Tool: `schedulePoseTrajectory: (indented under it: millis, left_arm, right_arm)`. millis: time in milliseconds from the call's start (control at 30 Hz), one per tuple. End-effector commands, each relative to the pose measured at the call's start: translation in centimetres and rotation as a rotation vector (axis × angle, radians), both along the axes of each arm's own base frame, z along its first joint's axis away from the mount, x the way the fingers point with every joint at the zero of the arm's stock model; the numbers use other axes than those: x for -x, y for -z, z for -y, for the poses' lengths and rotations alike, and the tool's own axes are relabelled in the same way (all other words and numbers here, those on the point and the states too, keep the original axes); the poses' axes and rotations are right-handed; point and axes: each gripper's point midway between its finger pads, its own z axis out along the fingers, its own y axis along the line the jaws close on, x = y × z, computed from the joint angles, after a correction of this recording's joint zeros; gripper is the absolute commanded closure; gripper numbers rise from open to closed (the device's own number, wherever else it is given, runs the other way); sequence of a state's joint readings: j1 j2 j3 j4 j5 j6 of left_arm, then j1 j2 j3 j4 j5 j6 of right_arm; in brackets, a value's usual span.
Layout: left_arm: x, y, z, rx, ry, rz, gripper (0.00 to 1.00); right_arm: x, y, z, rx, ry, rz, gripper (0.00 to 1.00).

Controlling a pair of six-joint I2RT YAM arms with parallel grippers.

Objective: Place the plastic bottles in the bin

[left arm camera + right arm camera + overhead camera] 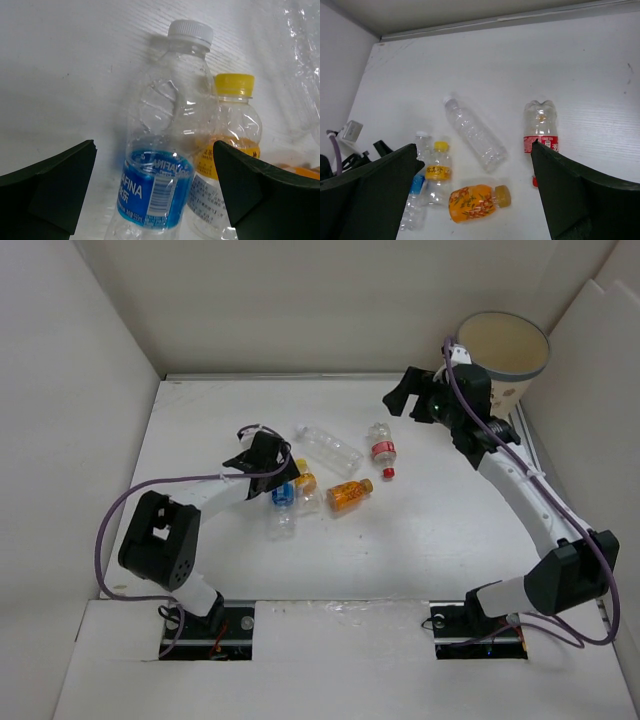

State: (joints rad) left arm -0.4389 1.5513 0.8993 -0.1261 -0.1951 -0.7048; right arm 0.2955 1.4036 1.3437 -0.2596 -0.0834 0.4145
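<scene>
**A:** Your left tool is spread wide, nothing gripped. The blue-labelled bottle lies between its fingers, left of centre on the worktop. Close now?

**B:** I'd go lower first and squeeze at the label, since that clear crinkly plastic looks slippery. Mind the yellow-capped bottle just beside it. Your right tool is open and empty too, near the bin in the far right corner.

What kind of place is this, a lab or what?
Probably a robotics lab test cell: a white table boxed in by plain white panels, two robot arms bolted at its near edge, and plastic bottles with a paper bin set out as props.
</scene>
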Motion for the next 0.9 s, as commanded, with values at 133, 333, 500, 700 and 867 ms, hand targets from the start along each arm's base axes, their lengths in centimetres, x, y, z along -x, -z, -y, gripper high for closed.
schedulePoseTrajectory:
  millis: [133, 333, 500, 700, 867]
  left_arm:
    - [-2.4, 0.5, -0.7, -0.001, -0.103, 0.009, 0.05]
    - [-2.0, 2.5, -2.0, 0.017, -0.147, -0.054, 0.58]
    - [-1.7, -0.6, -3.6, -0.002, -0.219, 0.016, 0.76]
    - [-3.0, -10.3, -2.7, 0.082, -0.136, 0.254, 1.0]
    - [-2.7, -18.6, 0.3, 0.179, -0.003, 0.428, 1.0]
  right_arm:
    - [1.7, -2.9, -2.3, -0.033, -0.06, 0.1, 0.0]
    - [4.0, -3.7, -5.0, -0.024, -0.152, 0.115, 0.0]
    - [6.8, -2.7, -9.8, -0.034, -0.405, 0.11, 0.0]
    - [11.3, 1.4, -17.2, -0.12, -0.816, 0.035, 0.0]
    - [14.1, 2.4, -22.8, -0.148, -0.957, 0.013, 0.0]
